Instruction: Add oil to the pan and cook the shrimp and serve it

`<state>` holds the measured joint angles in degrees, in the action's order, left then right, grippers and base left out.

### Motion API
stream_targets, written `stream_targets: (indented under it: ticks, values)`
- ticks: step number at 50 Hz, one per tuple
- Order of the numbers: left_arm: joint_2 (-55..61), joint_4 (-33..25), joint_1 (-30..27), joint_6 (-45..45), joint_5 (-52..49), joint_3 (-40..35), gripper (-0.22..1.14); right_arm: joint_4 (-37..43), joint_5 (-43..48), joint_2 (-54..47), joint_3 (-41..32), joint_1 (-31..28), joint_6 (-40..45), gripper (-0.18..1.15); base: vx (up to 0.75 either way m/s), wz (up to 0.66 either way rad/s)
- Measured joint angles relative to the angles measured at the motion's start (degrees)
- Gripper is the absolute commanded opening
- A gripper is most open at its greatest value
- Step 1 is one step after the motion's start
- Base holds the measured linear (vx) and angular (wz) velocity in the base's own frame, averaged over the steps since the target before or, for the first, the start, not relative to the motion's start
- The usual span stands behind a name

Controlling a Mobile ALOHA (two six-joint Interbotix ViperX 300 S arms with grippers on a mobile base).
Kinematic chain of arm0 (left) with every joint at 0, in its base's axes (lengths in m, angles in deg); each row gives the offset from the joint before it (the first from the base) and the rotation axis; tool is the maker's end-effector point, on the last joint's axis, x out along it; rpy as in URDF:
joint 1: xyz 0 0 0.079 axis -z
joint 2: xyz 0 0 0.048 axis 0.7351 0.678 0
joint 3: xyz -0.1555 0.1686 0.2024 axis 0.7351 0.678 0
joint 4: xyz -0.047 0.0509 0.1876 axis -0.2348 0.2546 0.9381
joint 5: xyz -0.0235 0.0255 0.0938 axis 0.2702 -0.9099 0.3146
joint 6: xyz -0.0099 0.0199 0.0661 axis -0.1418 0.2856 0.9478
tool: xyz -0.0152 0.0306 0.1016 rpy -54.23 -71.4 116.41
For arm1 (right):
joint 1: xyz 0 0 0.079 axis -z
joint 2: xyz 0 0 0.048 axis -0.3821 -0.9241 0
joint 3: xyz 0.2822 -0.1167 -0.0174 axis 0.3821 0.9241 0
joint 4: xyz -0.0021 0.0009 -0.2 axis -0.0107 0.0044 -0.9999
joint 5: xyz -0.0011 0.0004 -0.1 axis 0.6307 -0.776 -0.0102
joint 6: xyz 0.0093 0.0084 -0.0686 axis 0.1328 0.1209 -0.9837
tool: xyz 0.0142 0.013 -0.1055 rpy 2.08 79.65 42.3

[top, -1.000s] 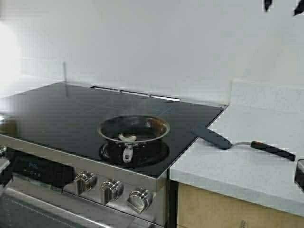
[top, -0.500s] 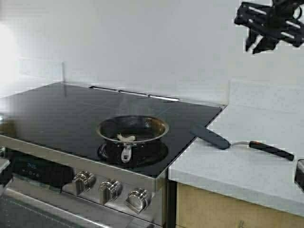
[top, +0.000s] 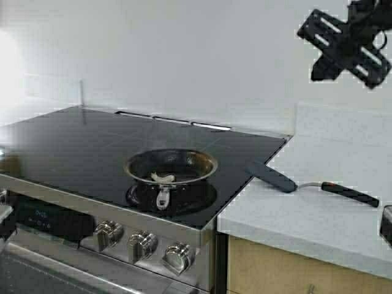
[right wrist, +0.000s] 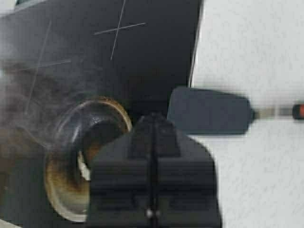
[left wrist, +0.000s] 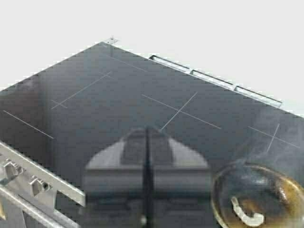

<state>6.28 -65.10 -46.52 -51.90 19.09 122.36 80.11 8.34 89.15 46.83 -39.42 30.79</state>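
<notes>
The pan (top: 171, 166) sits on the front right burner of the black cooktop, handle toward the knobs, with faint steam above it. The shrimp (top: 162, 177) lies curled inside it, near the front wall. My right gripper (right wrist: 153, 118) is shut and empty; its arm (top: 346, 46) hangs high in the air above the counter, to the right of the pan (right wrist: 66, 156). My left gripper (left wrist: 146, 129) is shut and empty too, hovering over the cooktop's left side with the pan (left wrist: 219, 190) and shrimp (left wrist: 244, 213) off to one side. The oil is out of view.
A black spatula (top: 272, 176) lies on the white counter (top: 318, 220), its blade overhanging the cooktop edge beside the pan. Steel knobs (top: 144, 244) line the stove front. A dark object (top: 386, 225) shows at the right edge.
The right arm has come down into the high view at the top right and has turned there. The pan, shrimp and spatula have stayed put.
</notes>
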Motion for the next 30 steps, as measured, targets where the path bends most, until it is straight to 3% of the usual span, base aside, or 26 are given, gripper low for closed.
stream_targets:
  ticks: [22,30]
  values:
    - [0.0,0.09,0.0,0.0,-0.09,0.0,0.03,14.06,10.9,-5.63,5.1,-12.22,0.53,0.09,0.0,0.0]
    - [-0.18,0.09,0.09,-0.09,-0.09,-0.09,0.03,24.08,18.02,-11.16,5.71,-17.67,1.67,0.08,0.0,0.0]
